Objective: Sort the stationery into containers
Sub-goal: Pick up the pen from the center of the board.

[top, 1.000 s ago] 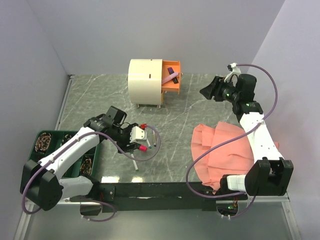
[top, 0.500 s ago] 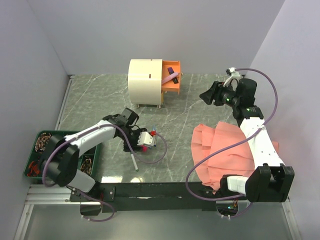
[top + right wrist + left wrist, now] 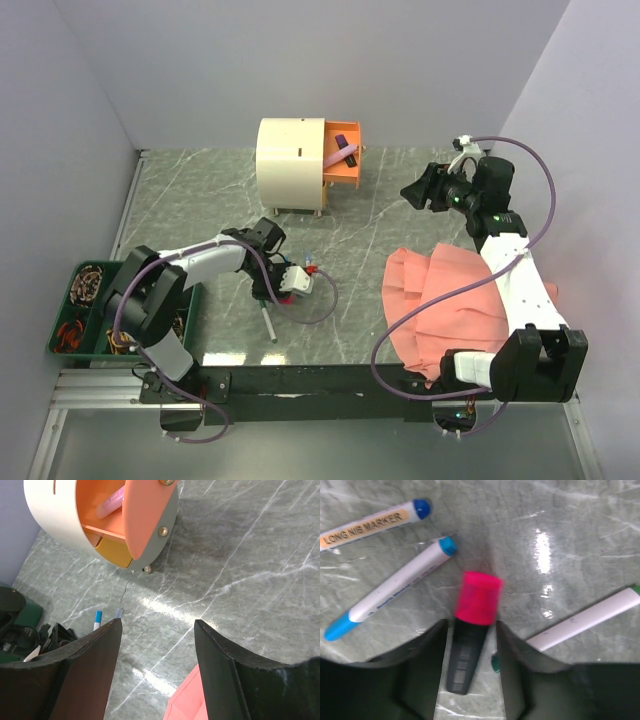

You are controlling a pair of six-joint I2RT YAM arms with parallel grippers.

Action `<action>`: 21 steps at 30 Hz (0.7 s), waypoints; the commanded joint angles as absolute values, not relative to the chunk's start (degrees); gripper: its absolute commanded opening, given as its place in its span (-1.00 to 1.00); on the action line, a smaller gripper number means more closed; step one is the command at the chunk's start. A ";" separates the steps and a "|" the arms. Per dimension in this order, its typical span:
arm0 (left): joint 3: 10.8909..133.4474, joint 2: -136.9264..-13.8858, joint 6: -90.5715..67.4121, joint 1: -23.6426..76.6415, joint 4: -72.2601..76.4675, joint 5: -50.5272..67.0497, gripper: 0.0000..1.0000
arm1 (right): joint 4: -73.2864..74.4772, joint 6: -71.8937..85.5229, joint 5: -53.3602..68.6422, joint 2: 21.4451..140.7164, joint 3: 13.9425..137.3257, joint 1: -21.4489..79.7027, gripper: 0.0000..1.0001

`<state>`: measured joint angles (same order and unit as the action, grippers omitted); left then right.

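Lettering "LONG NIB MARKER" marks white pen (image 3: 370, 525); left tool (image 3: 470, 632) straddles black-and-pink marker (image 3: 477, 597), apart; right tool (image 3: 157, 625) apart.

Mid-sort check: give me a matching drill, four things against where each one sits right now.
1. black-and-pink marker
2. lilac pen
3. salmon cloth
4. green tray

A. in the open orange drawer
B. beneath the right arm
C. on the table, between the fingers of the left tool
D. beside the left arm's base

Pairs: 1-C, 2-A, 3-B, 4-D
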<state>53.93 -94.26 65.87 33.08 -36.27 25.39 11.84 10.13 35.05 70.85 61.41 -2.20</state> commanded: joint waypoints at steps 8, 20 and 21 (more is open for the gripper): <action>63.00 -92.82 62.06 33.49 -44.26 31.53 -0.93 | 11.16 8.88 34.54 72.68 64.77 -2.90 0.36; 112.55 -100.36 37.42 33.57 -49.43 50.36 -0.86 | 10.55 10.45 33.66 74.27 65.74 -2.99 0.36; 113.81 -101.07 34.48 33.57 -46.35 51.06 -0.85 | 10.37 10.81 33.49 74.27 65.66 -3.08 0.36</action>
<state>106.30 -96.88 50.57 33.26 -52.95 42.65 12.43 9.61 34.39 74.41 63.75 -2.52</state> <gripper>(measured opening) 0.284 0.678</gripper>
